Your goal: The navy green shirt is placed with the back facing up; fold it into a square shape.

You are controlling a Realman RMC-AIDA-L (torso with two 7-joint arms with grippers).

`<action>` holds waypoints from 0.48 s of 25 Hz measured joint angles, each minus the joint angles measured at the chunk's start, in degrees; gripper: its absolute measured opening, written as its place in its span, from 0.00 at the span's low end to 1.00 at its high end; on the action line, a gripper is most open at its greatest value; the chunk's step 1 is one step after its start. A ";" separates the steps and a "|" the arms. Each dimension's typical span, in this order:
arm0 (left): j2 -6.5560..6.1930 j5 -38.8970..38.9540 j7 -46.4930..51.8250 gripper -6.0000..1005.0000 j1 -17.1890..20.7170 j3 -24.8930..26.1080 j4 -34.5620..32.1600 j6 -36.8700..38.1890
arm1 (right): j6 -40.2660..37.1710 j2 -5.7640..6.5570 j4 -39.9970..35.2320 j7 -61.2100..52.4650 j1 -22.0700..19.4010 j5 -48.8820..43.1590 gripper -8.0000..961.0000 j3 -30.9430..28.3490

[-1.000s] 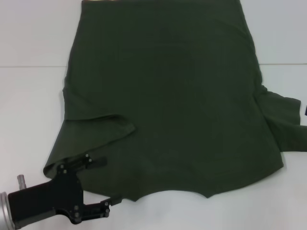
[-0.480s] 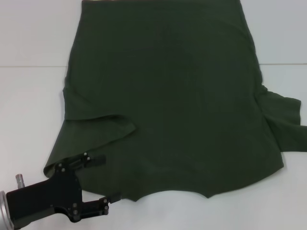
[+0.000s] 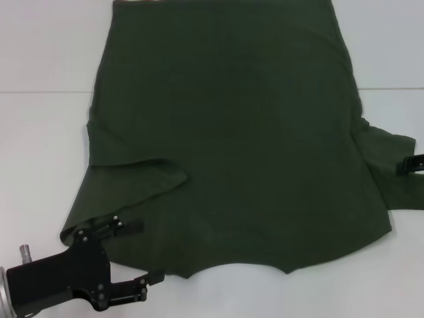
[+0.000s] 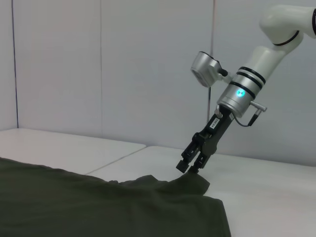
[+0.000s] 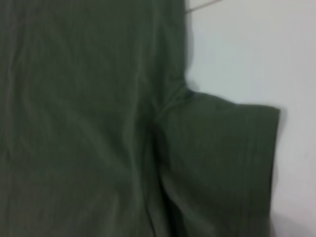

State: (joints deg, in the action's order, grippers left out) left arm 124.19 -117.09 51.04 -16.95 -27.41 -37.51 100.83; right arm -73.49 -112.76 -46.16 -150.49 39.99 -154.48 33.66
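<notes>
The navy green shirt [image 3: 232,132] lies spread flat on the white table, filling most of the head view. Its left sleeve [image 3: 142,177] is folded over onto the body. My left gripper [image 3: 140,252] is at the near left corner of the shirt, open, with one finger above the cloth and the other beside the near edge. My right gripper [image 3: 411,163] enters at the right edge over the right sleeve [image 3: 391,165]. The left wrist view shows that right gripper [image 4: 190,168] pointing down, open, its tips at the raised sleeve end. The right wrist view shows the sleeve [image 5: 222,163] from above.
The white table [image 3: 40,152] extends bare to the left and right of the shirt and along the near edge. A seam line [image 3: 46,91] crosses the tabletop. A pale wall [image 4: 98,64] stands behind the table.
My right gripper has come into the head view at the right edge, over the right sleeve. My left gripper has slid slightly toward the near left. The shirt has not moved.
</notes>
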 joint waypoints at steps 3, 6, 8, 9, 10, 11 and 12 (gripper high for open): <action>0.00 -0.06 0.13 0.87 -0.10 -0.01 -0.02 0.02 | 1.06 -0.22 0.46 0.20 0.19 -0.01 0.90 0.48; 0.00 -0.07 0.18 0.87 -0.15 -0.01 -0.02 0.03 | 2.04 -0.19 2.02 0.21 0.38 -0.11 0.89 0.66; 0.00 -0.07 0.22 0.87 -0.20 -0.01 -0.02 -0.03 | 2.61 0.03 3.04 0.21 0.53 -0.28 0.89 0.87; 0.00 -0.07 0.23 0.87 -0.21 -0.02 -0.02 -0.10 | 2.70 0.10 3.32 0.19 0.54 -0.33 0.89 0.97; 0.00 -0.07 0.24 0.87 -0.24 -0.01 -0.02 -0.16 | 2.86 0.19 3.47 0.12 0.57 -0.37 0.89 1.03; -0.01 -0.06 0.26 0.87 -0.26 -0.01 -0.02 -0.26 | 2.94 0.26 3.48 0.00 0.60 -0.43 0.85 1.04; -0.04 -0.04 0.27 0.87 -0.29 -0.01 -0.02 -0.32 | 2.96 0.31 3.45 -0.04 0.63 -0.45 0.81 1.04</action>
State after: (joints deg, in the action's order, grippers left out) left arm 124.15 -117.13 51.30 -17.24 -27.42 -37.53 100.51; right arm -70.53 -112.45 -42.71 -150.53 40.61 -154.93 34.70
